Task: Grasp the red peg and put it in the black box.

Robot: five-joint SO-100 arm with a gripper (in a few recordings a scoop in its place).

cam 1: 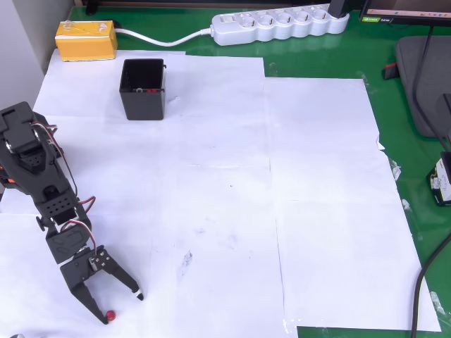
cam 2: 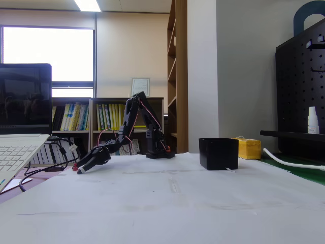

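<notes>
White paper covers your surface [cam 1: 317, 211]; your fingers [cam 1: 124, 307] are spread at lower left overhead, the peg [cam 1: 110, 315] at one tip, box [cam 1: 143, 89] far off at upper left.

Dark red on the red peg [cam 1: 110, 315], just beside the black gripper [cam 1: 123, 308] with its pale fingertips. Glossy black on the black box [cam 1: 143, 89], a speck of red inside. Yellow on the block [cam 1: 87, 40] beyond the black box, its top taped in a paler tone. White on the paper sheets [cam 1: 317, 211] around the black box, over a green surface [cam 1: 423, 183]. White too on the power strip [cam 1: 280, 25]. Red and white wires along the black arm [cam 1: 35, 162].
</notes>
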